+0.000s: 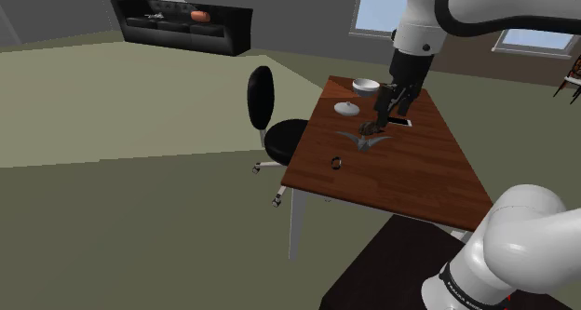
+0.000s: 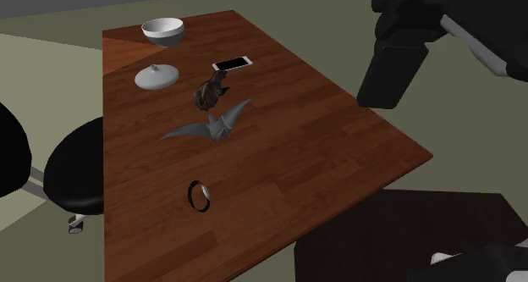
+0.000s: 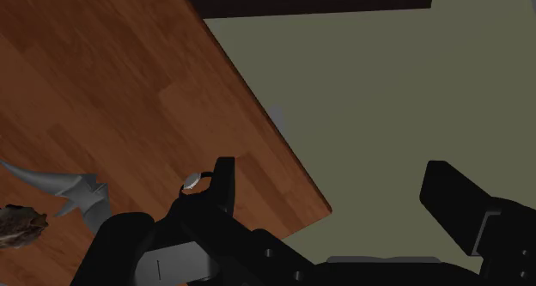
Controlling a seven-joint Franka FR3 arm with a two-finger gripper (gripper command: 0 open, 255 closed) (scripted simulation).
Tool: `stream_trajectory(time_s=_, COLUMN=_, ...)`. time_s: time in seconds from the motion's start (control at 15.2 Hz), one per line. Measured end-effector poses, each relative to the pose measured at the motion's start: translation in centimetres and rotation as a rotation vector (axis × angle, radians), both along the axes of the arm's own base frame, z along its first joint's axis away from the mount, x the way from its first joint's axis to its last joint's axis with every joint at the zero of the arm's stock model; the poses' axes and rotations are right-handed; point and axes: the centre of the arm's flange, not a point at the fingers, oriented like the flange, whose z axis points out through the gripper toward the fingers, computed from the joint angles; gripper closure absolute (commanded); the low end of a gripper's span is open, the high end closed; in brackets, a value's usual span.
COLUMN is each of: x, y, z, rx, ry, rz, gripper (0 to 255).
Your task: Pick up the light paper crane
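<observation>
The light grey paper crane point(image 2: 211, 126) lies flat near the middle of the brown wooden table point(image 2: 321, 128), wings spread. It also appears in the shoulder view point(image 1: 365, 140) and beside my fingers in the wrist view point(image 3: 79, 195). A lumpy, darker brown object point(image 2: 210, 91) sits just behind it, nearly touching. My black gripper point(image 1: 393, 111) hangs well above the table, open and holding nothing. In the wrist view the gripper point(image 3: 333, 171) frames the table's edge and floor, with the grey crane off to one side. One finger point(image 2: 391, 69) looms at the second exterior view's upper right.
A white bowl point(image 2: 162, 30), a white lid point(image 2: 157, 76) and a phone point(image 2: 232, 64) stand at the table's far end. A small dark ring point(image 2: 200, 196) lies nearer the front edge. A black office chair point(image 1: 270, 122) stands by the table's side.
</observation>
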Motion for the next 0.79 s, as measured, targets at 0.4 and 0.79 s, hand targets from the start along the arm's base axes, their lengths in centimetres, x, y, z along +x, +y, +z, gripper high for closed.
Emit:
stream_trajectory(time_s=0.4, x=1.0, y=-4.2, z=-2.9, rx=0.008, ry=-0.012, rz=0.059, gripper=0)
stream_trajectory(time_s=0.79, x=3.1, y=-10.6, z=-7.7, rx=0.021, ry=-0.033, rz=0.149, gripper=0)
